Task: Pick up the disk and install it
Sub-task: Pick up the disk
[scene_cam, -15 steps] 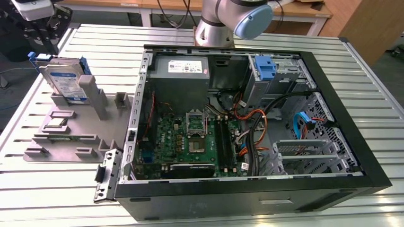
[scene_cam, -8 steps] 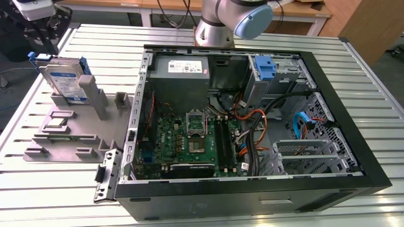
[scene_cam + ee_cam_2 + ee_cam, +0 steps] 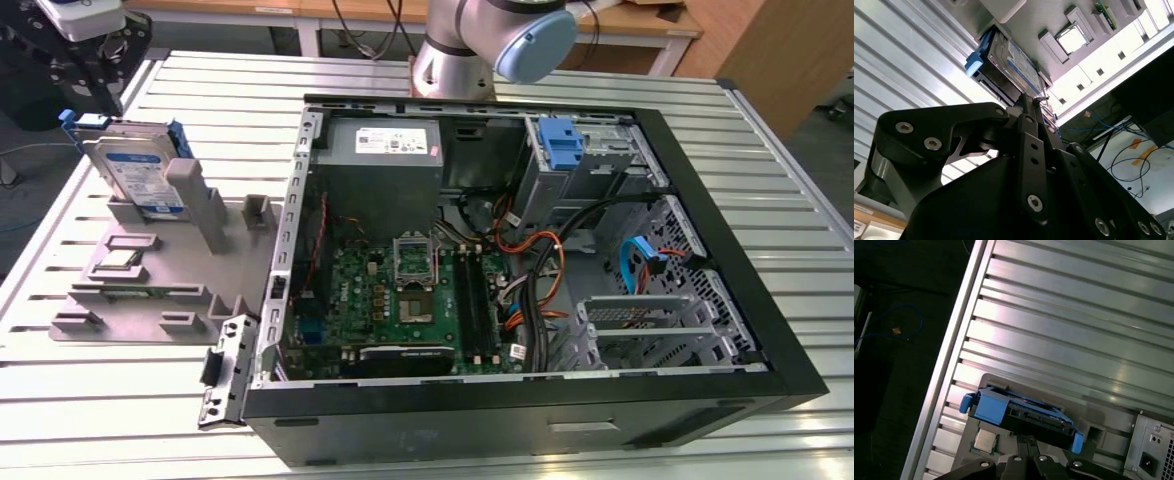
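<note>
The silver rectangular hard disk with its white-and-blue label and blue plastic carrier frame [image 3: 138, 170] stands on edge in a slot of the grey moulded parts fixture [image 3: 147, 285], which lies on the ribbed aluminium tabletop [image 3: 107, 400] at the exterior view's left. The black end effector [image 3: 1026, 442] hangs directly over the disk's upper edge. In the first wrist view its two slim fingers [image 3: 1019, 444] seem to lie pressed together, side by side and just at the disk's dark connector edge, though I cannot tell whether they touch it. A small square silver processor chip [image 3: 120, 262] rests flat in a recess of the same fixture, near the disk's foot. To the exterior view's right of the fixture, just beside it, the black open desktop computer case [image 3: 534, 405] lies on its side with its panel off. Inside it are the green motherboard [image 3: 400, 300], a grey metal power supply box with a white sticker [image 3: 387, 150], and a bare blue plastic bracket [image 3: 561, 145] sitting in the drive bay at the far corner, well apart from the disk. The grey robot arm [image 3: 487, 40] rises behind the case.
</note>
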`<state>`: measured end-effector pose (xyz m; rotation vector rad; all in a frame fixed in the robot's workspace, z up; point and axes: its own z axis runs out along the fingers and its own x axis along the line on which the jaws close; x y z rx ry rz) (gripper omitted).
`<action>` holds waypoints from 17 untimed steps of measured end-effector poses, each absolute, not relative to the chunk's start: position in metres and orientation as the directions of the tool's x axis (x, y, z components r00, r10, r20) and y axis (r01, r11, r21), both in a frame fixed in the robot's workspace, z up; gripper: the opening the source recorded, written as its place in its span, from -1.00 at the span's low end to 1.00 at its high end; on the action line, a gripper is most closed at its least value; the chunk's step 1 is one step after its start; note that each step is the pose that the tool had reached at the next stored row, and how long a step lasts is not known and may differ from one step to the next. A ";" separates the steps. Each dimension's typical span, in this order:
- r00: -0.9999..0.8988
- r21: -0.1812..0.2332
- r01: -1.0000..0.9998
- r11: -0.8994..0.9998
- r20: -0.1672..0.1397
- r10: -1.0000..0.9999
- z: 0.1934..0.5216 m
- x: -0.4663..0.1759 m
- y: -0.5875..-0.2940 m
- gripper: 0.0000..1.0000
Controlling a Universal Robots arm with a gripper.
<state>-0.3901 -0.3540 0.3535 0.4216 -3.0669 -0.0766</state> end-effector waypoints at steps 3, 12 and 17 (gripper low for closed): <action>-0.962 0.055 -0.269 0.962 0.038 -0.271 0.353 -0.390 -0.354 -0.79; -0.941 0.055 -0.334 0.941 0.038 -0.336 0.353 -0.390 -0.354 -0.79; -0.922 0.055 -0.383 0.922 0.037 -0.385 0.353 -0.390 -0.354 -0.79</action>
